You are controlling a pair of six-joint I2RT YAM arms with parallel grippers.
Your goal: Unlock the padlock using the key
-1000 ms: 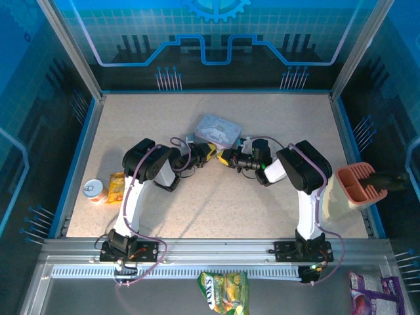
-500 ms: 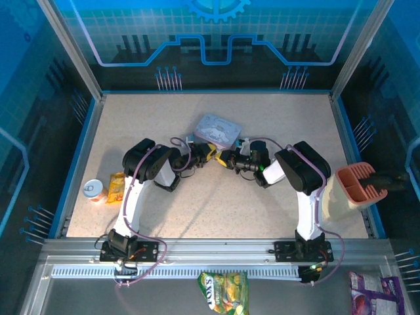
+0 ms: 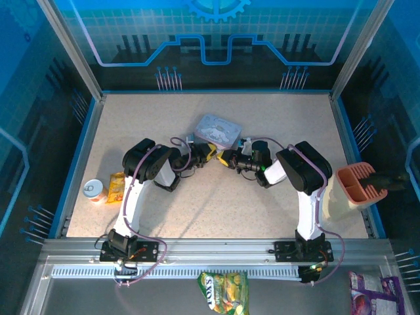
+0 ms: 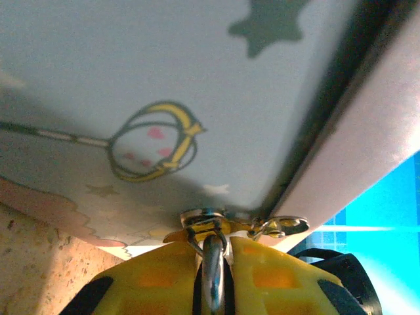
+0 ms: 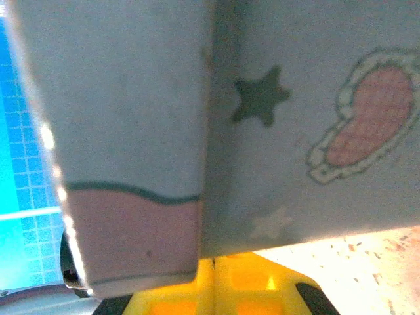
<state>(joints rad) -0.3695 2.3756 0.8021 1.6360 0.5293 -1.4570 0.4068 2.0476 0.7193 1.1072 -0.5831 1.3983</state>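
The grey tin (image 3: 217, 128) lies mid-table, and both grippers meet at its near edge. My left gripper (image 3: 210, 153) is shut on a rounded silver metal loop (image 4: 214, 272), seen edge-on between its yellow fingers (image 4: 154, 279). A thin wire ring and a silver disc (image 4: 202, 216) sit at the loop's tip, against the tin's lid (image 4: 164, 85). A small key-shaped silver piece (image 4: 283, 227) hangs just to the right. Whether the loop belongs to the key or the padlock I cannot tell. The padlock's body is hidden. My right gripper (image 3: 224, 157) is shut under the tin's corner (image 5: 197, 197); nothing shows between its fingers (image 5: 256, 282).
A small can (image 3: 94, 190) and a yellow packet (image 3: 116, 187) lie near the left wall. An orange and beige holder (image 3: 354, 187) stands at the right edge. A snack bag (image 3: 224, 292) and a purple packet (image 3: 367, 295) lie in front of the arm bases.
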